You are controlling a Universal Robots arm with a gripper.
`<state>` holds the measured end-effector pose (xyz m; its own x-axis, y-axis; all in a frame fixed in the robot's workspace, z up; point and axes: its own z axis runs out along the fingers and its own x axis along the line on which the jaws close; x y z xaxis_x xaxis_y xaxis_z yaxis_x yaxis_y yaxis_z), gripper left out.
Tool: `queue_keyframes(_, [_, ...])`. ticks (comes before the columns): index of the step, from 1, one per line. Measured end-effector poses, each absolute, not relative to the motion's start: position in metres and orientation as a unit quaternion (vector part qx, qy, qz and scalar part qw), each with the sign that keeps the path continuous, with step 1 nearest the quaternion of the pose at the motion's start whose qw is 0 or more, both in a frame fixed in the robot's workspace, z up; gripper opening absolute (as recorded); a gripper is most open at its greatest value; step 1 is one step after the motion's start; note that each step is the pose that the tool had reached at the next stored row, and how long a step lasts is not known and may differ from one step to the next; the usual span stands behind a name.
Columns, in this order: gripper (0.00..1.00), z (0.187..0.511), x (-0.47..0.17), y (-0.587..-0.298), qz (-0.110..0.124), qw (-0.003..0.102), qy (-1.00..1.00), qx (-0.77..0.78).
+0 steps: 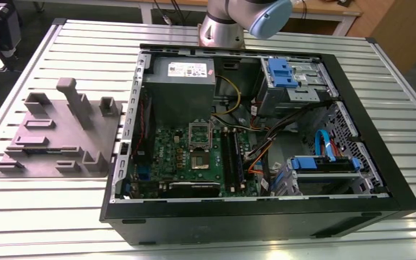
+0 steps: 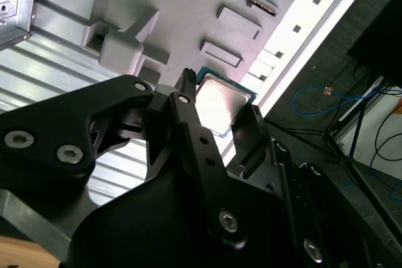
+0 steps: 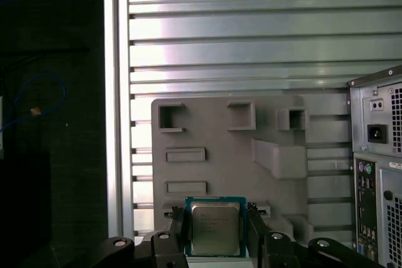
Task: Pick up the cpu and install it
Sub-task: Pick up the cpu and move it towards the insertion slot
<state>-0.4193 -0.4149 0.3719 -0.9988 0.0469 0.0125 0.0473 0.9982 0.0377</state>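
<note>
Ribbed silver aluminium tabletop (image 3: 251, 29) carries a matte grey moulded tray (image 3: 213, 130) of blocky pockets, over which the black angular pincer (image 3: 215, 211) pinches the flat square cpu (image 3: 215, 229), shiny metal-topped, by opposite edges.

arm (image 1: 226, 24): silver-grey metal tube, round joint closed off with a pale blue cap (image 1: 270, 19)
gripper (image 2: 220, 101): matt black all over, chunky angular links, flat side plates with rounded corners
fingers (image 2: 188, 123): two slim black bars that narrow toward the tips, with small holes along the face
screws (image 2: 19, 138): silver socket heads sunk in round recesses at the link pivots, a pair on the outer plate, singles further in
bracket (image 2: 25, 218): plain grey metal edge under the black body
in the first wrist view the screws (image 3: 164, 236) read as four shiny dots, the black links mirror-symmetric
</note>
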Motion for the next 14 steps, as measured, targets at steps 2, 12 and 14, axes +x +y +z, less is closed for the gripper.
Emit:
queue_keyframes(2, [0.47,0.3719,-0.4189,-0.4149,-0.019,0.006,-1.0,-0.024])
queue_keyframes(12, [0.47,0.3719,-0.4155,-0.4149,-0.019,0.006,-1.0,-0.024])
queue_keyframes(14, [0.47,0.3719,-0.4155,-0.4149,-0.019,0.006,-1.0,-0.024])
